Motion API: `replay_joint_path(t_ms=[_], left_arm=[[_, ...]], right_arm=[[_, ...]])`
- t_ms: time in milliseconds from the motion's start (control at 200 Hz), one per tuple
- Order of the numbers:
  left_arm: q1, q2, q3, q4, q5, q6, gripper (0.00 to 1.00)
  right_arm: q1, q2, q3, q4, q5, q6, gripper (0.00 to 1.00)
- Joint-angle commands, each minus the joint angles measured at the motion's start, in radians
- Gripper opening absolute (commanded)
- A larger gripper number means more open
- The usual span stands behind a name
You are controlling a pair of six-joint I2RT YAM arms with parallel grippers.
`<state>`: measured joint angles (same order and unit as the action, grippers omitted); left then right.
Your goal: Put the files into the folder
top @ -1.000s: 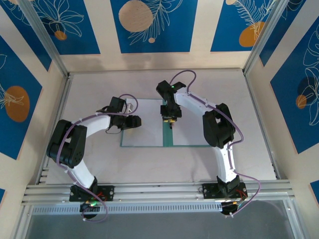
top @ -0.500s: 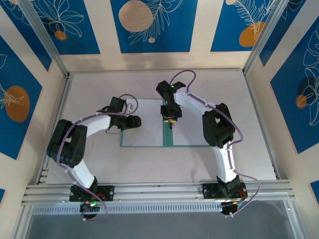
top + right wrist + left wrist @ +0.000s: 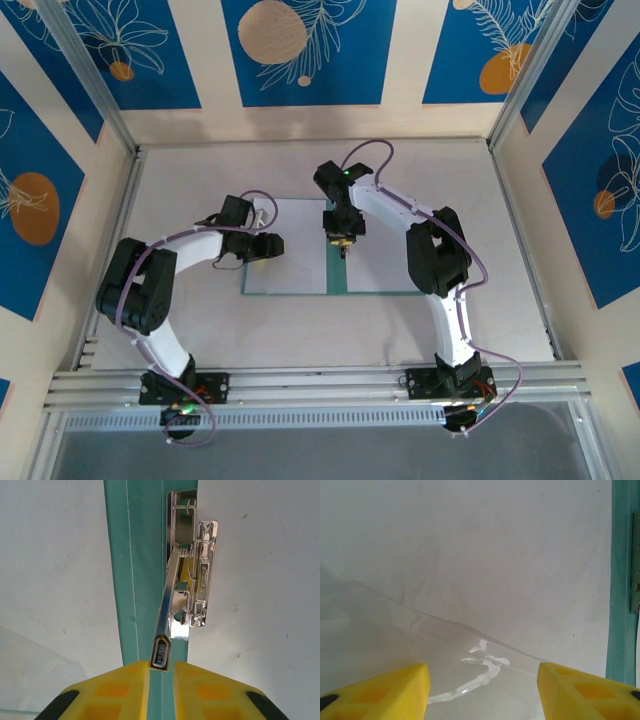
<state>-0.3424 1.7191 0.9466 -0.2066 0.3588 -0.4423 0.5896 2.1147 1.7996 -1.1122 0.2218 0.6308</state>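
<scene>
My right pincer is part open around the lever tip of the clip, right over the spine of the open folder. The folder's white inner covers lie on either side of it. My left pincer hangs spread wide above one sheet, with the folder's spine off to its right.
</scene>
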Motion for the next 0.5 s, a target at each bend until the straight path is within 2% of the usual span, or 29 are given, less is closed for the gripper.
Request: replay_joint_path(t_ms=[0,285,490], left_arm=[[-0.003,0.017,-0.002,-0.005,0.023,0.007,0.59],[-0.004,0.021,0.001,-0.007,0.025,0.010,0.59],[-0.007,0.028,0.006,-0.011,0.026,0.010,0.59]], right_arm=[[-0.006,0.015,0.028,-0.026,0.008,0.007,0.20],[-0.012,0.014,0.023,-0.031,0.010,0.001,0.18],[-0.014,0.012,0.036,-0.034,0.003,0.004,0.25]])
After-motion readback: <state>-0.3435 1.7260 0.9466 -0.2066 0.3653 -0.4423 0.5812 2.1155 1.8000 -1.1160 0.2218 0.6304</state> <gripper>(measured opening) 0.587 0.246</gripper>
